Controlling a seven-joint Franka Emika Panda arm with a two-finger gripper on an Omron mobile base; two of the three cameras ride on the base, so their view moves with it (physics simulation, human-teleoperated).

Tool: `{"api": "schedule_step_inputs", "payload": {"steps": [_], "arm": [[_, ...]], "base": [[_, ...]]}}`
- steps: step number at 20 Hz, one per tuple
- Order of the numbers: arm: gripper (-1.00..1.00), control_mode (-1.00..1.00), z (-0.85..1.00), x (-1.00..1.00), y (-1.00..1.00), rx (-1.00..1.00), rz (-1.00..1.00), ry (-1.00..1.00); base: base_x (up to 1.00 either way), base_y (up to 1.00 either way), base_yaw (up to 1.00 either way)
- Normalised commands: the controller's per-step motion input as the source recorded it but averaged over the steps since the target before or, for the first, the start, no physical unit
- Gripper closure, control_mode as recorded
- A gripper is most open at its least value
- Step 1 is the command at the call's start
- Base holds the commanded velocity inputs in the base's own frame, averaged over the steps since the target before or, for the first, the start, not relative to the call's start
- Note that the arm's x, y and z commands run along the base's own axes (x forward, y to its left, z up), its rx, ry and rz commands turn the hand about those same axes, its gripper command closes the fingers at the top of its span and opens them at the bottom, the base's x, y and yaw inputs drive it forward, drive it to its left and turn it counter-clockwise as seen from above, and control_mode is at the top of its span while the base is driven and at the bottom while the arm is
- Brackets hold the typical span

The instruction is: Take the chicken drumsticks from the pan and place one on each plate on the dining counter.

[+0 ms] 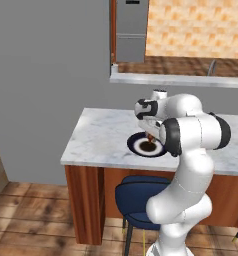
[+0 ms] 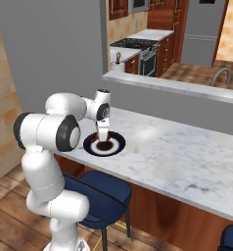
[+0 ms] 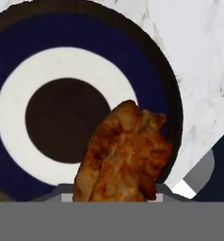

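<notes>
The gripper (image 2: 103, 133) pointed straight down over the plate (image 2: 117, 145) and was closed on a chicken drumstick (image 3: 124, 157). In the hand view, the drumstick rose from between the fingertips and hung above the near part of the plate, covering part of its navy rim and white ring. Whether the meat touched the plate could not be told.

The plate lay on the dining counter (image 1: 96, 137), near the front edge and toward the end of the marble slab. It showed a dark rim, a white ring and a dark centre. In the left base view, the gripper (image 1: 150, 135) stood over the plate (image 1: 137, 145), and the arm's elbow hid the plate's right side.

A blue stool (image 2: 106, 193) stood below the counter edge, directly under the plate's position. The reddish-brown wood base (image 1: 83, 200) supported the slab.
</notes>
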Motion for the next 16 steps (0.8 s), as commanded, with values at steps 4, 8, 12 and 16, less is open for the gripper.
{"api": "schedule_step_inputs", "payload": {"steps": [4, 8, 12, 16], "arm": [[1.00, -1.00, -0.47, 0.38, -0.06, 0.00, 0.00, 0.00], [1.00, -1.00, -0.47, 0.38, -0.07, 0.00, 0.00, 0.00], [1.00, -1.00, -0.41, 0.38, -0.04, 0.00, 0.00, 0.00], [1.00, -1.00, -0.31, 0.21, -0.04, 0.00, 0.00, -0.01]], "base": [[0.00, 0.00, 0.00], [0.00, 0.00, 0.00], [0.00, 0.00, 0.00], [0.00, 0.00, 0.00]]}}
